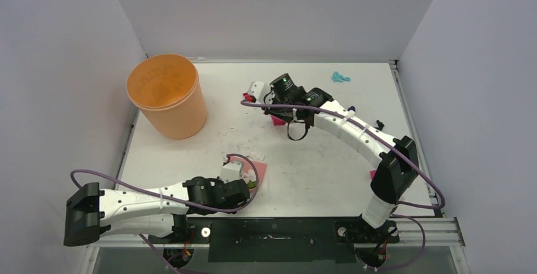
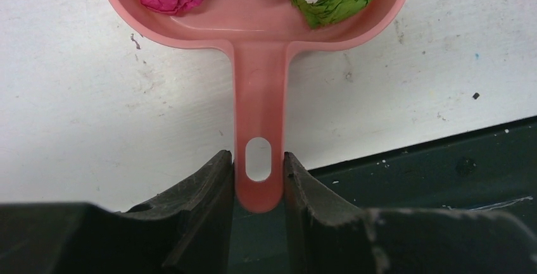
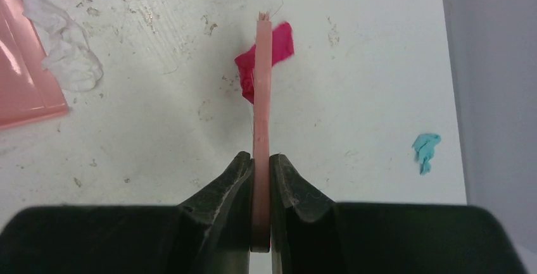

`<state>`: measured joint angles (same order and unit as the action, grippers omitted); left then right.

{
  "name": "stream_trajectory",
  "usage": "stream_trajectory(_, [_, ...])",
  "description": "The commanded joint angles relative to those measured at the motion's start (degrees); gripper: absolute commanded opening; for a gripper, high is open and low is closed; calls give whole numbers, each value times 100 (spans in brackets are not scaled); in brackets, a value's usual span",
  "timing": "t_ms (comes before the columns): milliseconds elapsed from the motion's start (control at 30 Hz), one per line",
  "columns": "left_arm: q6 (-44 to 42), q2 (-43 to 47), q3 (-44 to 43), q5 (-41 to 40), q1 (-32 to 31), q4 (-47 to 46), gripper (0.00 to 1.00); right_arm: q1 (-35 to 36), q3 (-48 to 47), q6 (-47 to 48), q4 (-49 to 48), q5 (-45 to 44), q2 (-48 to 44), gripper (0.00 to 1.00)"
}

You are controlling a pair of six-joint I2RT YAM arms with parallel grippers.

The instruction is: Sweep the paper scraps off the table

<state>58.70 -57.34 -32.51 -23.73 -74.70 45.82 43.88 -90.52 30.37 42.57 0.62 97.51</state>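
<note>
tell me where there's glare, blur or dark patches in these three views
Top view: soft even light, no hard shadows, all sharp. Left wrist view: dustpan and table crisp, the left hand dark and slightly soft along the bottom. Right wrist view: pale glare streaks on the dustpan at far left, the right hand gripping the brush nearly black.

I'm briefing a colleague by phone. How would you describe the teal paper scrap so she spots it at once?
Find the white table and look to its far right corner, opposite the orange bucket. The teal scrap lies there, close to the back edge. It is the only teal piece in view, with bare table all around it.
</note>
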Motion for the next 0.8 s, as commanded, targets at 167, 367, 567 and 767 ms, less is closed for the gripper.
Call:
stream_trajectory(167, [-514,-477,-339,239,392,-634,0,352,64,-1170,-161,55,562,5])
stream_trajectory(367, [-723,-628,-440,324,560,-751,0,540,-241,-1374,496,1692,521,5])
stream_trajectory(567, [-825,-648,-359,335,649,-931,0,433,-293,-1685,798,2993,153,5])
stream_trajectory(767, [-849,-464,-133,201,643,-1129,0,-96,-923,-1617,1496,3677,32,5])
